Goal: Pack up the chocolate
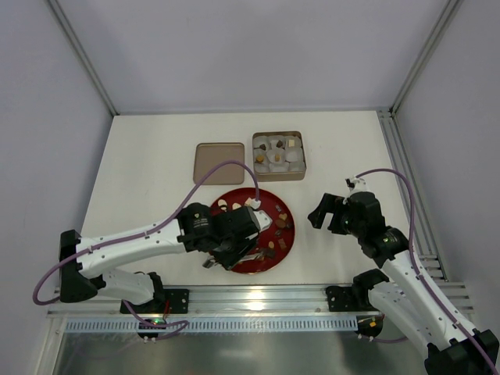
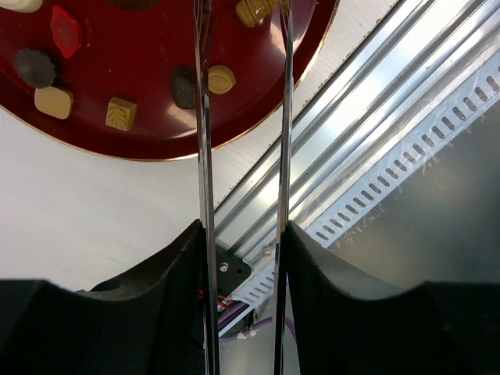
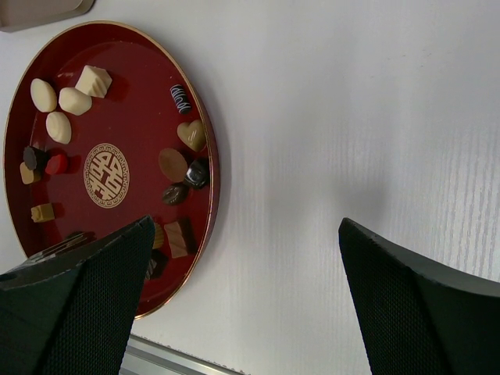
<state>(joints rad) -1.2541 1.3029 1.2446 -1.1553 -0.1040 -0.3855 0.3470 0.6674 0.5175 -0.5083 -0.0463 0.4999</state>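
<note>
The chocolate (image 1: 275,226) lies scattered on a round red plate (image 1: 291,234): white, tan and dark pieces. The right wrist view shows white pieces (image 3: 58,101) and a heart (image 3: 191,134). The left wrist view shows a tan square (image 2: 120,112) and a dark oval (image 2: 184,86). My left gripper (image 1: 234,244) hovers over the plate's near-left part, shut on thin metal tongs (image 2: 205,156) whose blades stand apart; their tips run out of the left wrist view. My right gripper (image 1: 328,215) is open and empty above bare table right of the plate.
A tan metal box (image 1: 279,155) holding white paper cups, some with chocolates, stands behind the plate. Its lid (image 1: 219,162) lies to its left. An aluminium rail (image 1: 258,297) runs along the near table edge.
</note>
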